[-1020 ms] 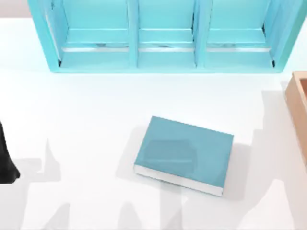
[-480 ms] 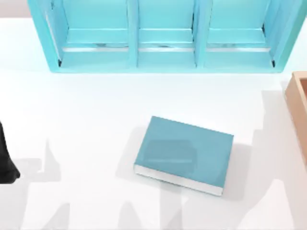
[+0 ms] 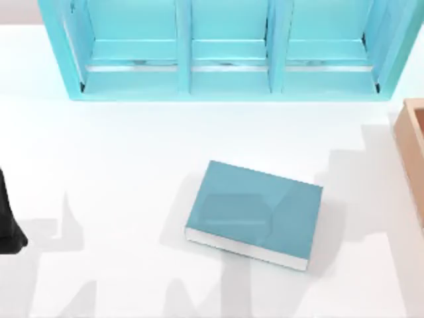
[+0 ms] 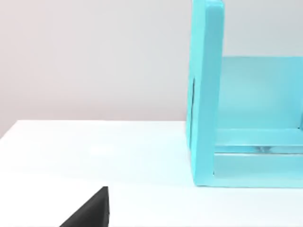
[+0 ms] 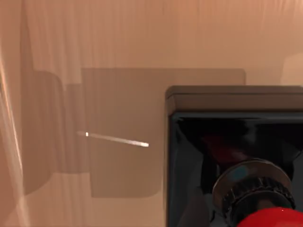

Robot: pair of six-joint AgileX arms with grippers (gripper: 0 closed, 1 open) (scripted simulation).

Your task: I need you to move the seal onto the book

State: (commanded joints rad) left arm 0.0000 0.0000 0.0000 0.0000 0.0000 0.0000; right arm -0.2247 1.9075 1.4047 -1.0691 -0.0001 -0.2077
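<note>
Only shadows at the tabletop's [image 3: 132,165] three o'clock edge shifted; right pincer, grip untellable, hovers over the seal [image 5: 265,208] in the wooden tray [image 3: 414,132], next descending to grasp it for the book [image 3: 255,212].

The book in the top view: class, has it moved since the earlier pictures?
No. The book keeps the same spot and tilt below the blue shelf; only the shadows on the table have shifted.

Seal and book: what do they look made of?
The seal, seen in the right wrist view: glossy red knob with bright highlights, likely plastic or lacquer; greyish ridged collar looks metallic; black square base with faint reflections, perhaps plastic. The book, mid-table in the top view: smooth teal cover with soft sheen, probably coated board; white edges suggest paper.
</note>
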